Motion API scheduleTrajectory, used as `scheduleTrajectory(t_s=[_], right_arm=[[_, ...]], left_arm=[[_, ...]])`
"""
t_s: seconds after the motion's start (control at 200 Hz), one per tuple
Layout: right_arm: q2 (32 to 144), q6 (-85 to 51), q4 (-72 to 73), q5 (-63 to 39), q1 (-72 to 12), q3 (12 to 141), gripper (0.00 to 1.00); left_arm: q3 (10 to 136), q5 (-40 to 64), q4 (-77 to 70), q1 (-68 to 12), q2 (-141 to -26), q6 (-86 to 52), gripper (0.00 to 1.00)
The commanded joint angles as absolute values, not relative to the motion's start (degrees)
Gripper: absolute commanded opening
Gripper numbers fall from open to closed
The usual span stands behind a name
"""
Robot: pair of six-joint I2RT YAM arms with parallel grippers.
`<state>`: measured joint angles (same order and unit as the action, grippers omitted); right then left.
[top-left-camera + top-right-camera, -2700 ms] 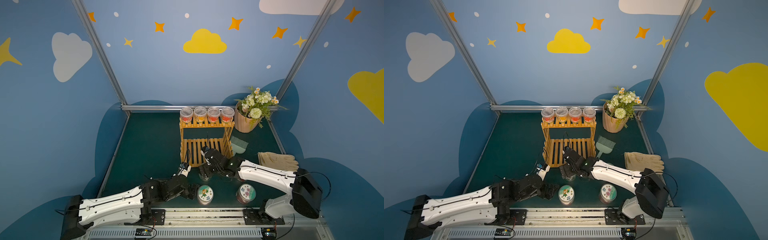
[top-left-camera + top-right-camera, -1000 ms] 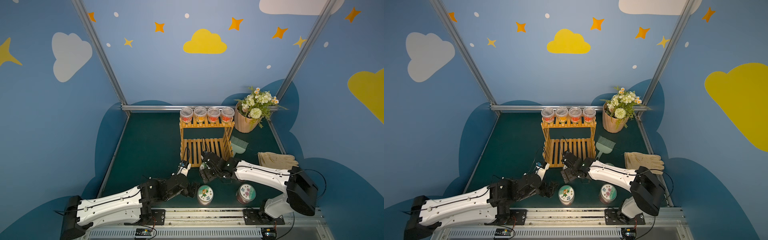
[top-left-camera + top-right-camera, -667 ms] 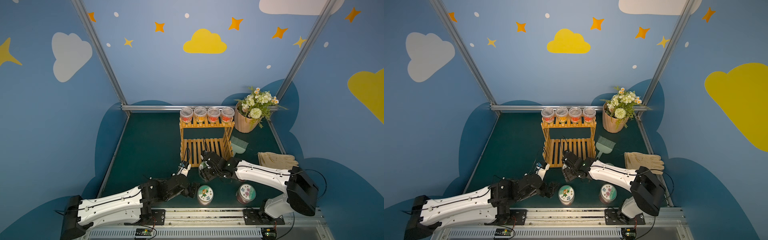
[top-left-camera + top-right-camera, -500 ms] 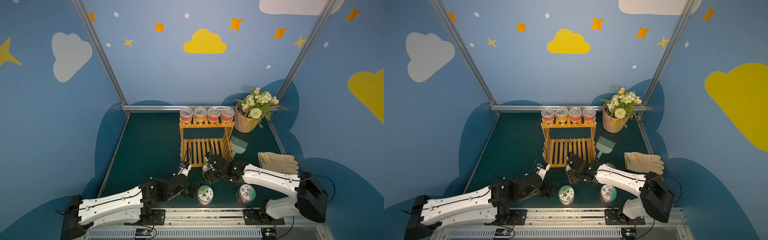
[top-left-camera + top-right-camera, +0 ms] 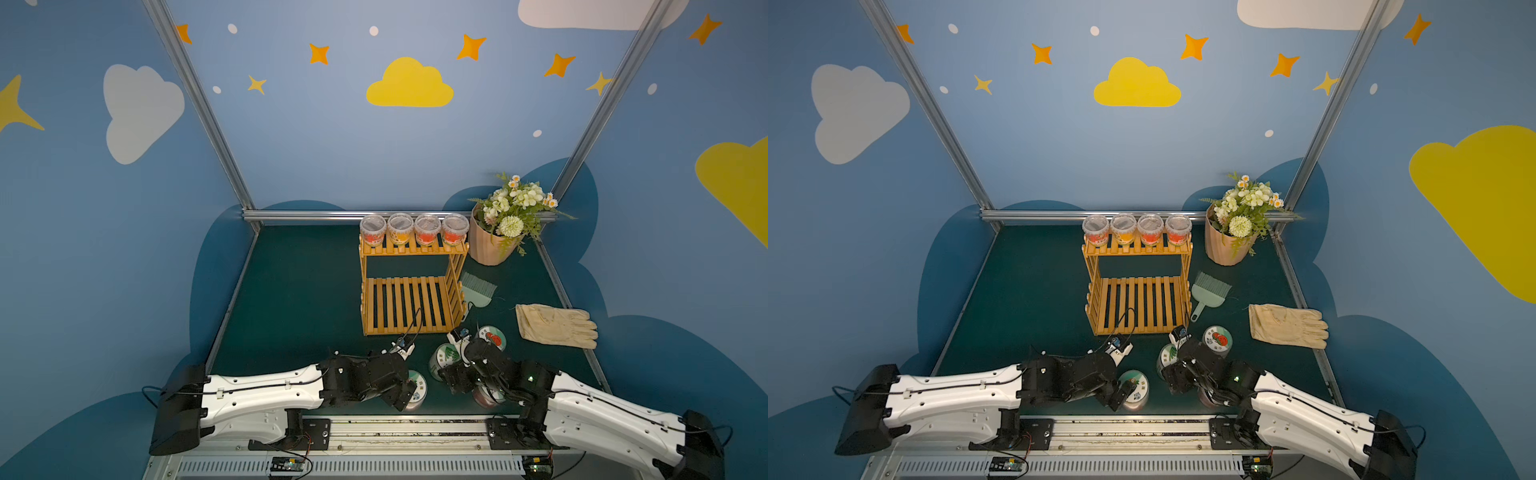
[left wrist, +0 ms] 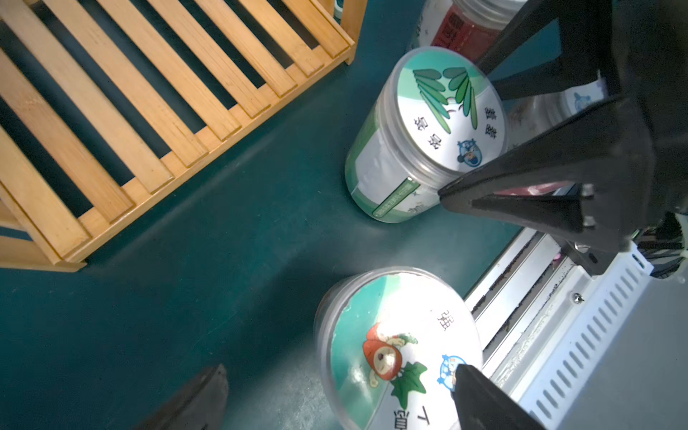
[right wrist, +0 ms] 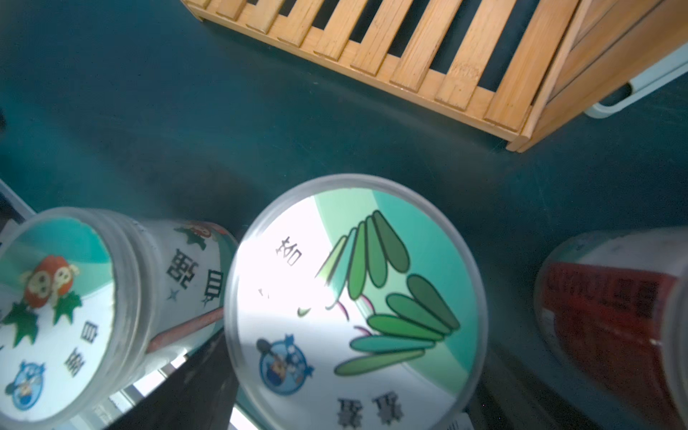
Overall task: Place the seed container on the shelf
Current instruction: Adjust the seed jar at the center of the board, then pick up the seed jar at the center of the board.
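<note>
The right gripper (image 6: 461, 130) has its jaws wide, with one finger on each side of the top of the jar (image 7: 353, 298). I cannot tell if they touch it. The jar stands up on the desk (image 5: 299, 299), near the edge by the robot. It is just in front of the right front corner of the shelf (image 5: 409, 307). The left gripper (image 5: 405, 397) is wide too and holds nothing. It hangs over the flower jar (image 6: 394, 353), which sits closer to that same edge.

The jar looks like hard, smooth plastic with a flat lid. I think it is light, stiff and a bit slippery. The best place to grab it is across the round side, under the lid, so it does not tip or slide out.

The desk top is flat and dark green. The red jar (image 5: 491, 337) stands just beside the jar, so there is little room on that side. The shelf's low slats are bare. Four cups (image 5: 414, 230) fill the top slats.
</note>
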<state>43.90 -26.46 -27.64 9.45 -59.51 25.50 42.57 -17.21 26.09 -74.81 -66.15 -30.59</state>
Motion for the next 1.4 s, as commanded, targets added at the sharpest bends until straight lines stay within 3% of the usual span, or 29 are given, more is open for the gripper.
scheduleTrajectory(t_s=[0.0,0.21,0.711,0.991,1.181,1.397], right_arm=[[37.97,-27.25,-28.58,11.89,-59.63,24.87,0.97],[29.02,-24.21,-26.83,7.54,-59.59,22.1,0.98],[26.2,-26.41,-27.23,8.35,-59.59,21.14,0.98],[24.46,-26.37,-27.43,9.67,-59.5,21.4,0.98],[23.86,-26.27,-26.99,10.39,-59.5,21.48,0.98],[21.78,-19.81,-25.4,6.81,-59.41,23.44,0.98]], left_arm=[[44.09,-15.4,25.94,-75.49,-68.13,-25.13,1.0],[44.08,-9.41,21.97,-76.28,-71.69,-20.07,1.0],[46.04,-9.13,23.52,-76.38,-75.45,-17.65,1.0],[47.38,-9.41,27.23,-76.38,-77.24,-19.43,0.92],[46.51,-14.13,27.81,-76.25,-71.81,-22.76,0.84],[45.03,-10.29,27.27,-71.99,-61.03,-25.59,0.8]])
